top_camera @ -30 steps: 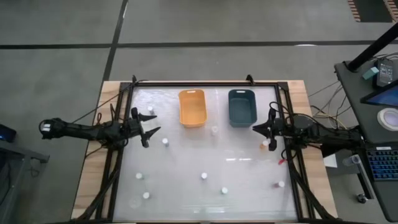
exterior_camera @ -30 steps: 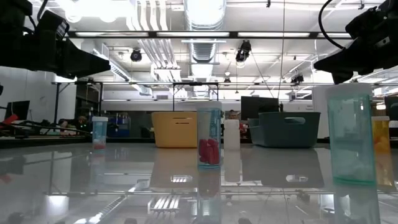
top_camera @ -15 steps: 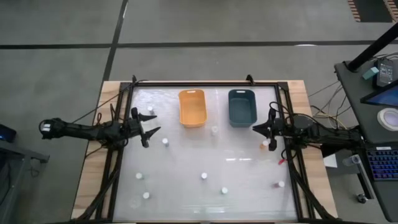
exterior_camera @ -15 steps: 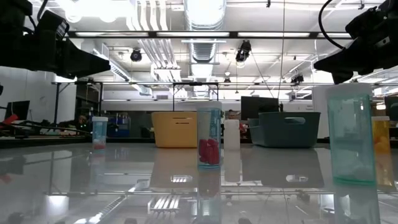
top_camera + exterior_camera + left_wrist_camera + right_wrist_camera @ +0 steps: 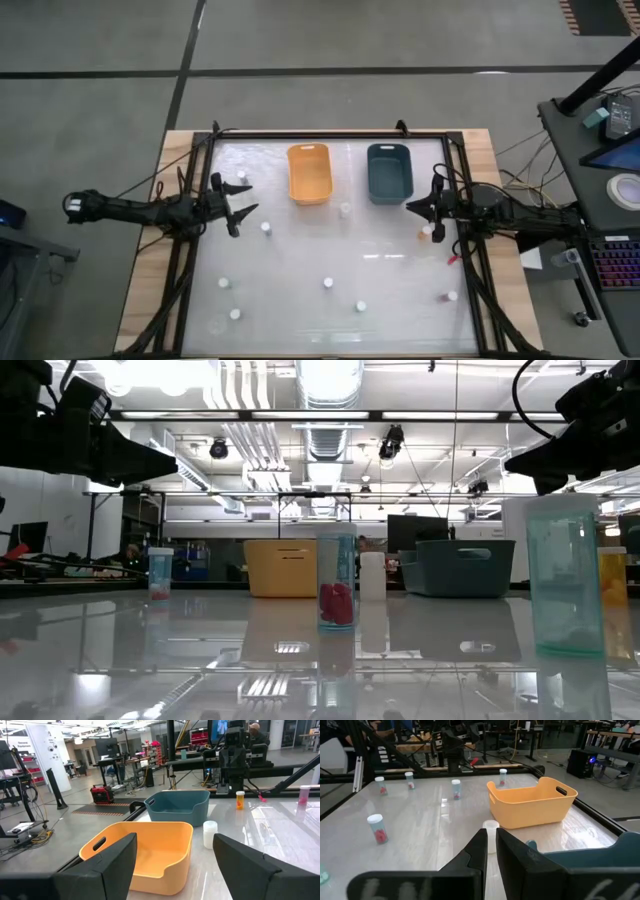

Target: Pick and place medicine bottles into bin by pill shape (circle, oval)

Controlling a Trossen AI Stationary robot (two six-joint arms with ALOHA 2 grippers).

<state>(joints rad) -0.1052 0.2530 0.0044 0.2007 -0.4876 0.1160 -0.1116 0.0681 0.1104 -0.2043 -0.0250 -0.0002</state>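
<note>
Several medicine bottles with white caps stand upright and scattered on the glossy table: one near my left gripper, one in front of the bins, an orange one beside my right gripper, and others toward the near edge. The low view shows a clear bottle with red pills. My left gripper hovers open at the table's left side and holds nothing. My right gripper hovers shut at the right side and is empty. Its shut fingers show in the right wrist view.
An orange bin and a blue-grey bin sit side by side at the far middle of the table. A black frame runs round the table's edge. Cables lie at both sides, and a desk with screens stands to the right.
</note>
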